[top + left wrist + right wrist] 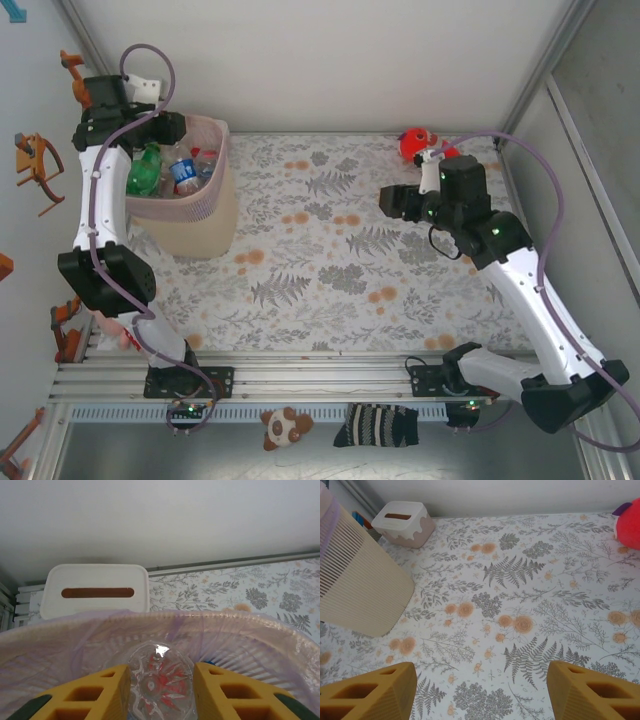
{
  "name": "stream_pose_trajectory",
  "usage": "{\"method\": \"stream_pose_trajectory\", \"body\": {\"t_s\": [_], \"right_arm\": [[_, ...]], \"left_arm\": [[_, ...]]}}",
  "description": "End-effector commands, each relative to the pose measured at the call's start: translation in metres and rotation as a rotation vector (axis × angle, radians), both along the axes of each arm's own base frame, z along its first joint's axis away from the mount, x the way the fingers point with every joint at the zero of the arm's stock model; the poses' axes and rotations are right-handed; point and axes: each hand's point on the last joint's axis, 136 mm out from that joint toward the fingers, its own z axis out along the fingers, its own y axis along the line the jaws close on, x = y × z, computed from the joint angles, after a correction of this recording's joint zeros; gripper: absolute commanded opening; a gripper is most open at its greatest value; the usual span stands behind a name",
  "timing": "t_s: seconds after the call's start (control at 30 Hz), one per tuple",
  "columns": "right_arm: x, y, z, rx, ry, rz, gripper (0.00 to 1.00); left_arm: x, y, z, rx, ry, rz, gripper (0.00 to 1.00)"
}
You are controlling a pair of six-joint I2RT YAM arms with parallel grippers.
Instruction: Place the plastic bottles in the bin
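Floral-print table (350, 250); pale pink mesh bin (215, 190) upper left of the overhead view. Left gripper (161, 680) pinches clear red-labelled plastic bottle (160, 685) over its mouth; right gripper (481, 680) gapes, empty. We judge the rounded base could slip early and bounce off the rim.

The left hand (162, 679) has its yellow fingers (95, 692) against both sides of a clear plastic bottle with red markings (160, 690), seen end-on over the pale pink mesh bin (250, 630). Beyond the rim are a white slotted box (95, 592) and the floral-patterned table (240, 587).
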Motion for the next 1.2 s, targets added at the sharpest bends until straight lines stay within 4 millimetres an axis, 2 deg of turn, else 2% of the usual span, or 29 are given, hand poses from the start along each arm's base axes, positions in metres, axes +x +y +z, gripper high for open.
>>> {"method": "stream_pose_trajectory", "body": {"t_s": [0.0,0.17,0.23,0.3,0.5,0.63,0.87,1.0,1.17], "right_arm": [[-0.005,-0.006,0.010,-0.002,-0.030,-0.015,0.68],[-0.005,-0.007,0.011,-0.005,-0.031,-0.018,0.68],[-0.005,-0.007,0.010,-0.005,-0.031,-0.017,0.68],[-0.004,-0.006,0.009,-0.001,-0.030,-0.018,0.69],[-0.004,-0.005,0.007,-0.004,-0.027,-0.011,0.68],[-0.004,-0.010,0.003,-0.024,-0.028,-0.032,0.69],[-0.001,-0.032,-0.011,-0.079,-0.024,-0.145,0.71],[0.001,-0.048,-0.028,-0.123,-0.001,-0.212,0.72],[0.000,-0.068,-0.058,-0.183,0.043,-0.278,0.79]], "left_arm": [[-0.017,0.000,-0.001,-0.019,0.043,0.001,0.37],[-0.040,-0.011,0.063,-0.079,-0.095,-0.012,0.42],[-0.053,-0.014,0.080,-0.105,-0.122,-0.009,0.43],[-0.068,-0.017,0.089,-0.134,-0.129,0.001,0.44],[-0.121,-0.028,0.087,-0.231,-0.100,0.020,0.47],[-0.160,-0.031,0.071,-0.268,-0.075,0.050,0.50],[-0.217,-0.032,0.021,-0.332,0.013,0.138,0.52],[-0.238,-0.028,-0.010,-0.340,0.056,0.199,0.55],[-0.254,-0.019,-0.054,-0.333,0.115,0.281,0.66]]}}
